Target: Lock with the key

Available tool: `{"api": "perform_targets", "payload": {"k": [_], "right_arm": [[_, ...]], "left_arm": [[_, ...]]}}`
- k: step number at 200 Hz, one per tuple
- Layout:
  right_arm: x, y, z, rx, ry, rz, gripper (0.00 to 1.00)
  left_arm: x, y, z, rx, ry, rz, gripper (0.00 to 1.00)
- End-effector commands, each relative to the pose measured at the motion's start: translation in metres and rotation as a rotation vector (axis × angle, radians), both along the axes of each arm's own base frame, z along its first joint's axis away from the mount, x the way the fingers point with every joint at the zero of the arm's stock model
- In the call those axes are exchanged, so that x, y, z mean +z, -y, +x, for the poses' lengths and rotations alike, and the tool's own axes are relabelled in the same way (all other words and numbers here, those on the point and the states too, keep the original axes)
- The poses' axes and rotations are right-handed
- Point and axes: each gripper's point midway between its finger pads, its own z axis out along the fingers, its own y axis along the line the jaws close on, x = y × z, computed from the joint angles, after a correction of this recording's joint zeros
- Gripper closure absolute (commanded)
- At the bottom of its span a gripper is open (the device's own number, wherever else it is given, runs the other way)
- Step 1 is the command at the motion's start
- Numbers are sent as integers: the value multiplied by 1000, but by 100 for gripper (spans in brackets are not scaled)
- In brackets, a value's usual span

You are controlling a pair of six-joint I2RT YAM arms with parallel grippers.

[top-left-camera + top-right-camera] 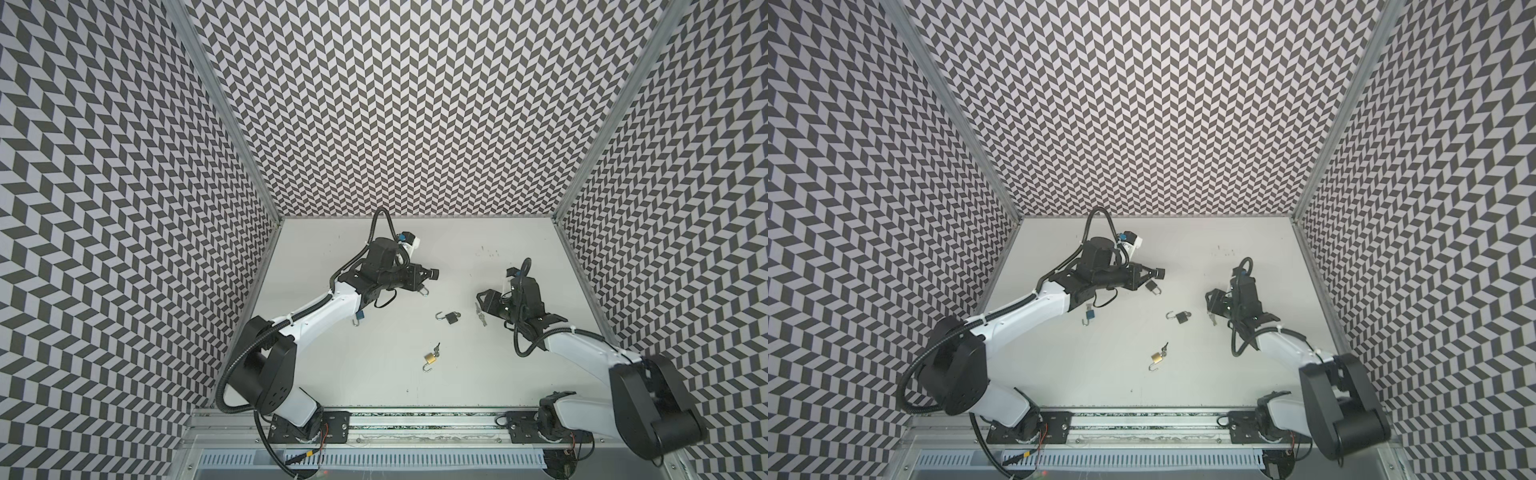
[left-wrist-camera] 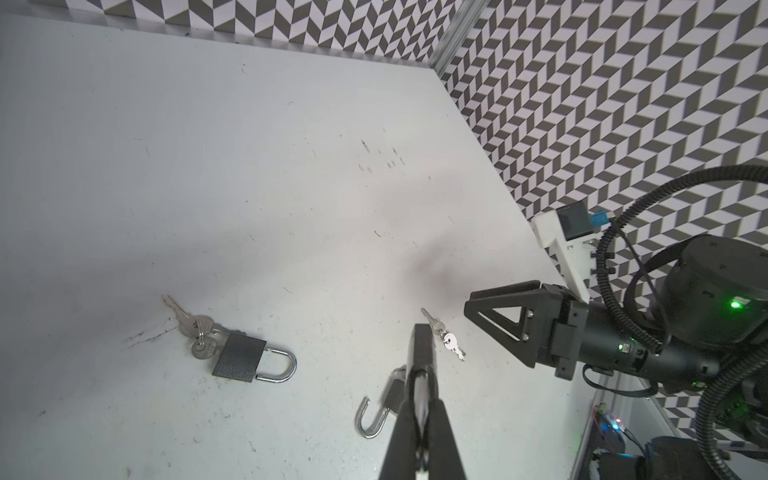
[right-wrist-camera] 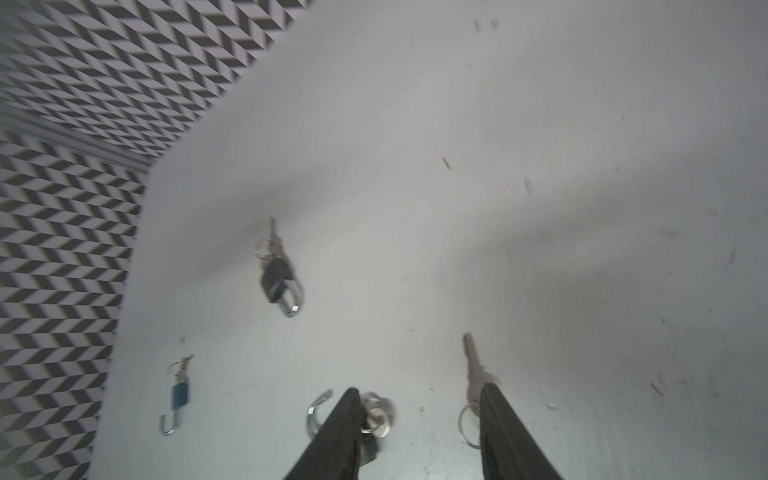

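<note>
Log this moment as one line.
left gripper: jaws shut | right gripper: jaws open by loose keys | middle black padlock: shackle open

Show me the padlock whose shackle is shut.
The black padlock nearest the left gripper: its shackle loops back into the body. The other black padlock, the brass padlock and the blue padlock all lie with shackles swung open.

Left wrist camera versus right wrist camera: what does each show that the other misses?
Only the left wrist view shows the shut left gripper and the right arm with its cable. Only the right wrist view shows the blue padlock, its shackle open. Both show the shut black padlock with its keys, the open black padlock and the loose keys.
</note>
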Motion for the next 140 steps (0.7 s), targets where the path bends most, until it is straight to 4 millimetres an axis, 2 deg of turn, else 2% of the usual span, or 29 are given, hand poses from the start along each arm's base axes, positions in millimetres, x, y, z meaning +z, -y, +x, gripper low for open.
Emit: {"api": "perform_targets", "payload": {"k": [1, 26, 35, 45, 67, 96, 140], "right_arm": [[67, -27, -8, 162, 208, 115, 52], [138, -67, -41, 431, 417, 270, 43], [152, -78, -52, 521, 449, 307, 33], [164, -92, -64, 619, 469, 338, 29], [178, -114, -90, 809, 480, 416, 28], [192, -124, -110, 900, 534, 437, 27], [193, -129, -111, 925, 506, 450, 30]], "left_arm": [[49, -4, -14, -73, 100, -143, 100], [70, -8, -40, -168, 172, -207, 100], [75, -6, -49, -212, 191, -223, 100], [80, -5, -58, -260, 208, -243, 100], [89, 0, -74, -362, 225, -289, 100], [96, 2, -87, -434, 239, -325, 100], [97, 9, -101, -510, 233, -342, 100]]}}
